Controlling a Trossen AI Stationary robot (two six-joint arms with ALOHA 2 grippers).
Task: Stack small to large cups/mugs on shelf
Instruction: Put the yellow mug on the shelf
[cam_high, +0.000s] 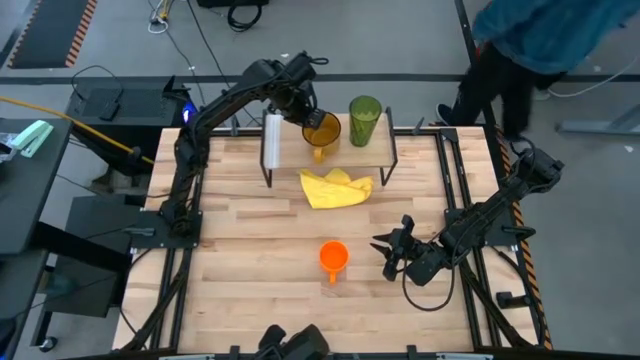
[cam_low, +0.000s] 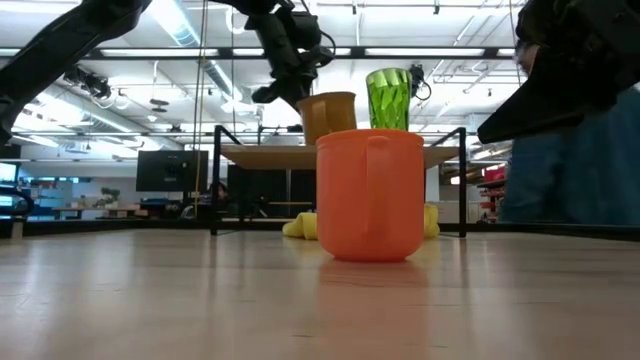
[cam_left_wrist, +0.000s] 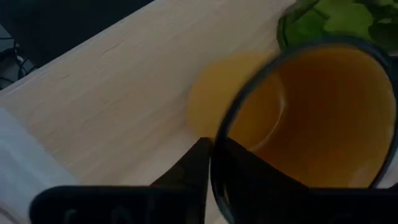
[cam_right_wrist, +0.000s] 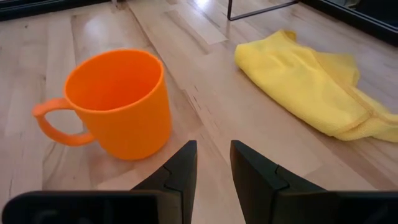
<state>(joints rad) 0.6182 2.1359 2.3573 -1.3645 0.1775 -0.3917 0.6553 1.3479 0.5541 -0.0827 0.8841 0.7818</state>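
- A slatted wooden table (cam_high: 250, 215) seen from above, with a dark robot arm at each side and a low shelf (cam_high: 290, 140) with a light wooden top and thin black legs at the far edge
- On the shelf stand an amber-yellow mug (cam_high: 322, 131) and, just beside it on the right, a tall green tumbler (cam_high: 364, 120); the level view shows both upright on the board
- The left gripper (cam_high: 303, 103) is at the amber mug's far rim; its wrist camera shows one dark finger inside the rim and one outside, but I cannot tell whether they are pinching the wall or have let go
- A small orange mug (cam_high: 334, 257) stands upright on the table near the front, well apart from the shelf, handle toward the front edge
- The right gripper (cam_high: 392, 245) rests low beside the orange mug, on its right, fingers parted and holding nothing
- A crumpled yellow cloth (cam_high: 337, 187) lies on the table between the shelf and the orange mug
- The mugs look like light, stiff, smooth plastic, likely slippery and easy to tip; pinching the rim wall, one finger inside and one outside, away from the handle, seems the surest hold
- A person in a blue top (cam_high: 545, 35) stands beyond the table's far right corner
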